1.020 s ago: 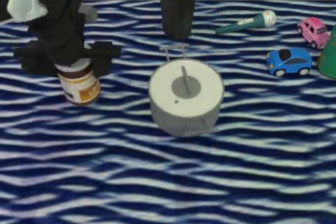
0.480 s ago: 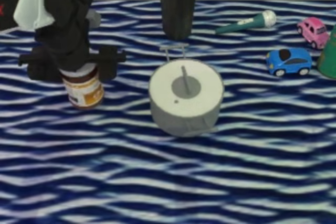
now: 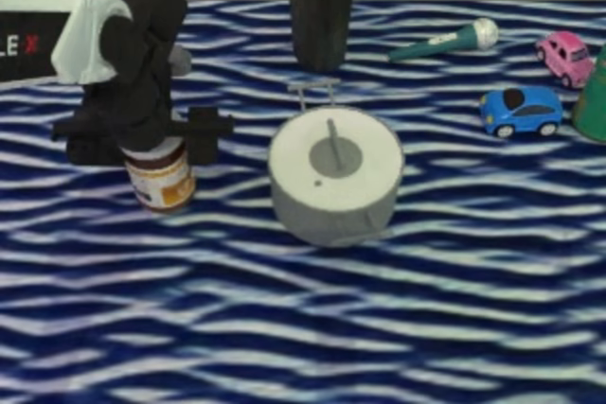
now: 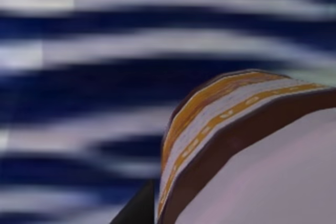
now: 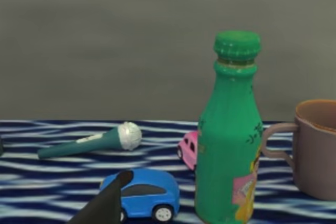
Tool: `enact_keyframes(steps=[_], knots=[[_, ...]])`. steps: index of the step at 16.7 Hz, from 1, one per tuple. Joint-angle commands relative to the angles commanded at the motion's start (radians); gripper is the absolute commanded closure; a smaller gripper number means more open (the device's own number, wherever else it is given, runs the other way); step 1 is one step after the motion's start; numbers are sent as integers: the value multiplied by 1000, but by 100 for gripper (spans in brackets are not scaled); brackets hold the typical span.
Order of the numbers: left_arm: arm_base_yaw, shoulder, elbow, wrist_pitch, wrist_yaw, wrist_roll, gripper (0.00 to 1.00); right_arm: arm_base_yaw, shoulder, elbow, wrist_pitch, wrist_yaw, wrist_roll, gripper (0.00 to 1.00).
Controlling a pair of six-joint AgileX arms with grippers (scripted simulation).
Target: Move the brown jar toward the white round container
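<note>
**Left gripper clamped on the brown jar**

Left gripper (image 3: pixel 145 130), at the middle left of the top view, is closed around the top of the small brown cylindrical jar (image 3: pixel 163 180) with its cream-and-orange label (the left wrist view shows that label band close up (image 4: pixel 220 116)). To the jar's right, near but apart, sits the large squat white-grey round container (image 3: pixel 334 175). A tall black cylinder (image 3: pixel 322 7) stands at the upper centre. Farther right lie a green microphone (image 3: pixel 445 41), a blue toy car (image 3: pixel 521 110) and a pink toy car (image 3: pixel 564 56). Whether the right gripper (image 5: pixel 105 203) is open, I cannot tell.
</note>
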State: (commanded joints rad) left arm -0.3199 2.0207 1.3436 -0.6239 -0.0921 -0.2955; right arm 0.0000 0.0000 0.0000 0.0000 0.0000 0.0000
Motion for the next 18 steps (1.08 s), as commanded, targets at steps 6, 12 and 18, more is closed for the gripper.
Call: enact_keyframes(steps=[6,12,18], knots=[[0,0,0,0,0,0,70,0,0,0,0,0,0,0],[0,0,0,0,0,0,25,0,0,0,0,0,0,0],[0,0,0,0,0,0,0,0,0,0,0,0,0,0]])
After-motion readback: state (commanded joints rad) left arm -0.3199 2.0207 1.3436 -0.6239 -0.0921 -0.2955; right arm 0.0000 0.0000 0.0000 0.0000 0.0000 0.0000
